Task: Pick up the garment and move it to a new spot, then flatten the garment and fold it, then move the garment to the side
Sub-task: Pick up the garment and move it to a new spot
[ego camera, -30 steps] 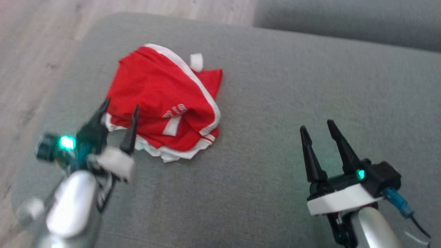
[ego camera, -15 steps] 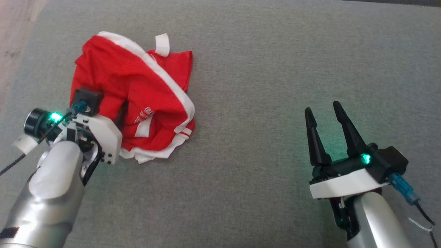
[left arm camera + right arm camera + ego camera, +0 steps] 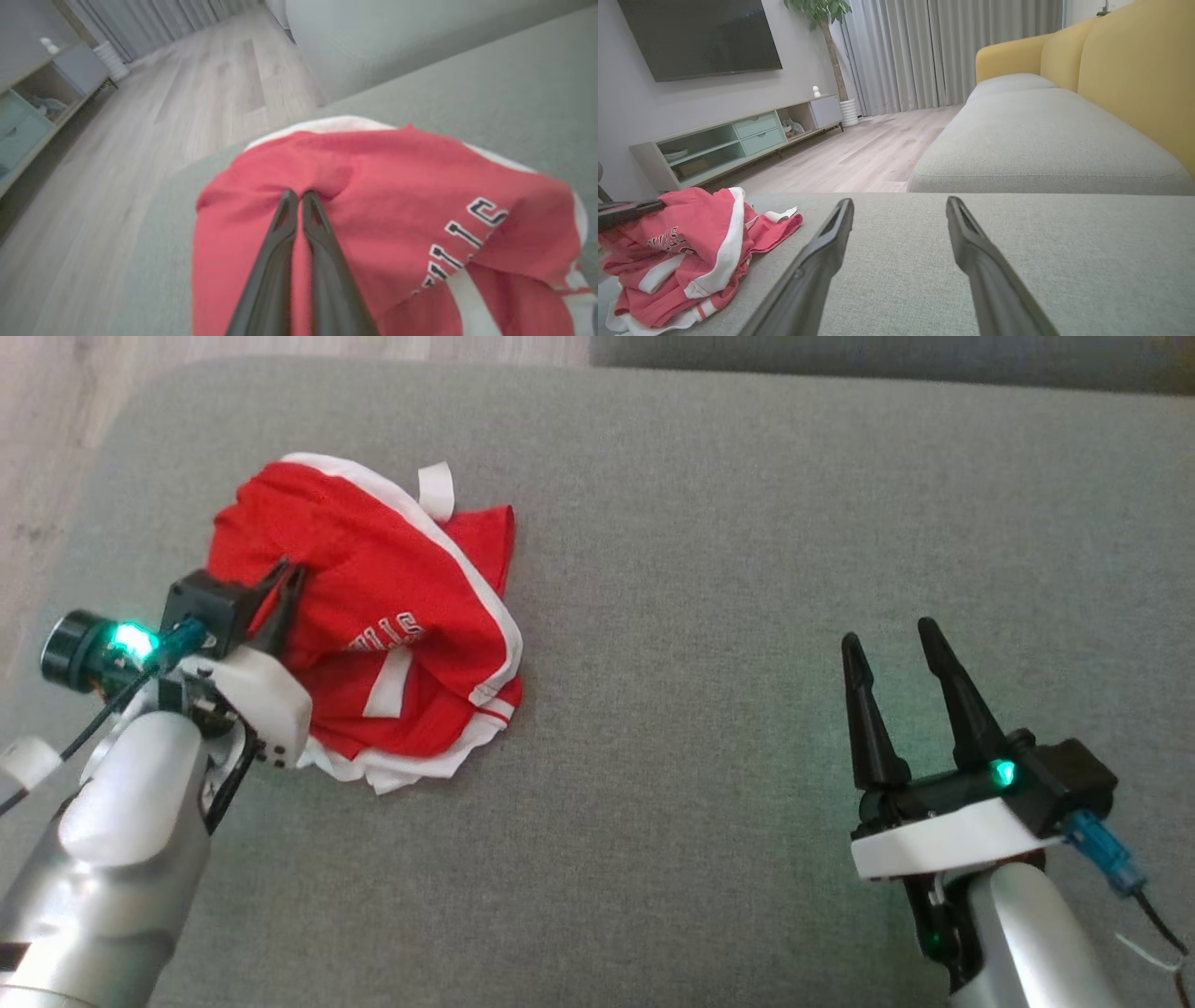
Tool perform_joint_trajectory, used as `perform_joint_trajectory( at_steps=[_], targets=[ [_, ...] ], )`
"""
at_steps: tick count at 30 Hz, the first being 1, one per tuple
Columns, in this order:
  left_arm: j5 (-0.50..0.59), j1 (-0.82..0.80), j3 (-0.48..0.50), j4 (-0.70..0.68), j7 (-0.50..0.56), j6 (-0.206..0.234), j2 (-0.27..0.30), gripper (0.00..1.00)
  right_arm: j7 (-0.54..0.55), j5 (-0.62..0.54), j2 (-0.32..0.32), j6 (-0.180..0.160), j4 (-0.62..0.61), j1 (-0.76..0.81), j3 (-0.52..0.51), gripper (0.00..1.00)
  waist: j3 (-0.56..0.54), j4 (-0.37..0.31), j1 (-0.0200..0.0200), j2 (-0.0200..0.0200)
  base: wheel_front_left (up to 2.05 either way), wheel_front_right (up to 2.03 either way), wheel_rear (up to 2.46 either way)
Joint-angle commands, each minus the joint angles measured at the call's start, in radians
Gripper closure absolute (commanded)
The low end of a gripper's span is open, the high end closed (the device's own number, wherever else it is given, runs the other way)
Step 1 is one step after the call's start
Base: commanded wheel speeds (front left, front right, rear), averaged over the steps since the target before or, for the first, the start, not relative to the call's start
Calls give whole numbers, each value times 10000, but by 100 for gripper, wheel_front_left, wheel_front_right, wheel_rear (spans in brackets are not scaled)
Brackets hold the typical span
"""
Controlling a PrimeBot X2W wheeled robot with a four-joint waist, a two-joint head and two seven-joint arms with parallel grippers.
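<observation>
Looking down on a grey sofa cushion [image 3: 709,569], with pale wood floor [image 3: 37,429] past its far-left corner. Lying crumpled on the robot's left part of that cushion: the garment [image 3: 373,616], red with white trim, white lettering and a white stripe facing up, a white tab poking up at the far edge. Bunched in layers, white hem spilling out at the near side.

And there, biting into it, the left gripper [image 3: 288,571]. Pinched tight on a raised fold of red cloth near the heap's left side. Backed up by the left wrist view: dark fingers [image 3: 275,261] meeting at a point, fabric puckered around the tips. Hard to tell whether that fold sits clear of the layers beneath.

Over to the right gripper [image 3: 887,633]: spread wide, holding nothing, hovering over bare cushion well apart from the garment, pointing away from the robot. Same story from the right wrist view: wide gap between the two fingers, grey fabric below, garment off at the left edge.

Beyond, a second grey seat [image 3: 1041,135] with a yellow backrest [image 3: 1134,70], grey curtains [image 3: 948,51], and a low cabinet [image 3: 738,140] under a dark wall-mounted screen [image 3: 700,37].
</observation>
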Motion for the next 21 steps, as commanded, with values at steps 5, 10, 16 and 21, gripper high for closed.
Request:
perform_joint_trajectory(
  at_steps=[5, 10, 16, 21],
  targets=[
    [-90, -466, 620, -1252, -1211, 365, 497, 100, -93, 124, -37, 77, -239, 211, 341, 0, -672, 15, 0, 0, 0, 0, 0],
    [-67, -285, 873, -2798, -1995, 778, 613, 100, -93, 314, -37, 77, -189, 450, 336, 0, -1163, -59, 0, 0, 0, 0, 0],
    [141, -104, 651, -4914, -2203, 789, 698, 100, -93, 271, -37, 77, -228, 551, 362, 0, -1493, -375, 0, 0, 0, 0, 0],
    [148, -139, 340, -5991, -1612, 741, 611, 100, -93, 356, -37, 77, -323, 448, 239, 0, -1481, -1048, 0, 0, 0, 0, 0]
  ],
)
